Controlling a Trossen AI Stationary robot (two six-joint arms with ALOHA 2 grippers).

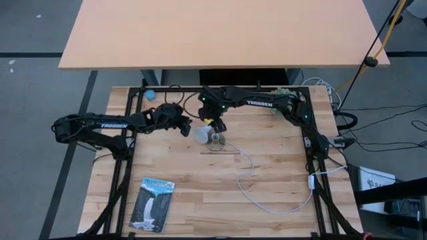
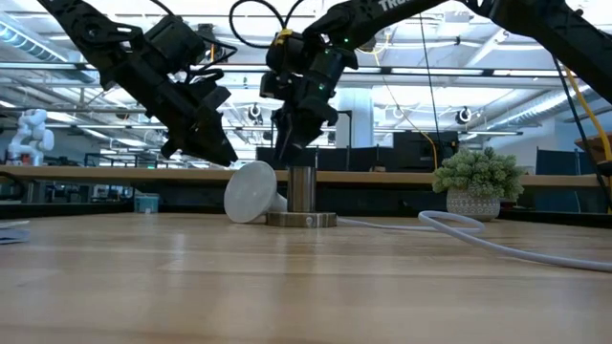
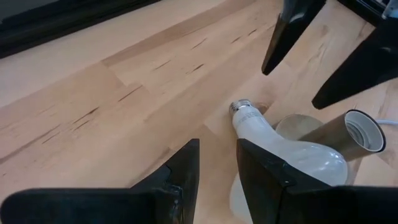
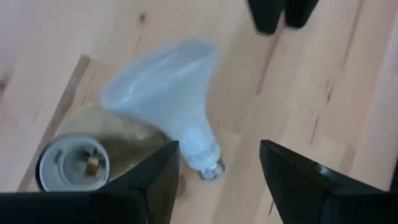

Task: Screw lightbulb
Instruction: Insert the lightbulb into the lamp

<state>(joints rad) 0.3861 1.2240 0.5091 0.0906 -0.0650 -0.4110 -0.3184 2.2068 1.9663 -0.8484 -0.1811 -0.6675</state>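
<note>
The white lightbulb (image 1: 201, 135) lies on its side on the wooden table, its globe (image 4: 163, 81) toward the left and its silvery screw base (image 4: 210, 167) beside the socket's disc. The socket (image 2: 302, 188) stands upright and holds nothing, its mouth (image 4: 74, 163) facing up. My right gripper (image 2: 291, 143) hangs open just above the socket and the bulb's neck, touching neither. My left gripper (image 3: 217, 167) hovers left of and above the bulb (image 3: 280, 149), its fingers a little apart with nothing between them.
A white cord (image 1: 267, 193) runs from the socket across the table to the right edge. A flat blue packaging card (image 1: 153, 203) lies at the near left. A small potted plant (image 2: 477, 186) stands at the far right. Black frame rails (image 1: 121, 167) border the table.
</note>
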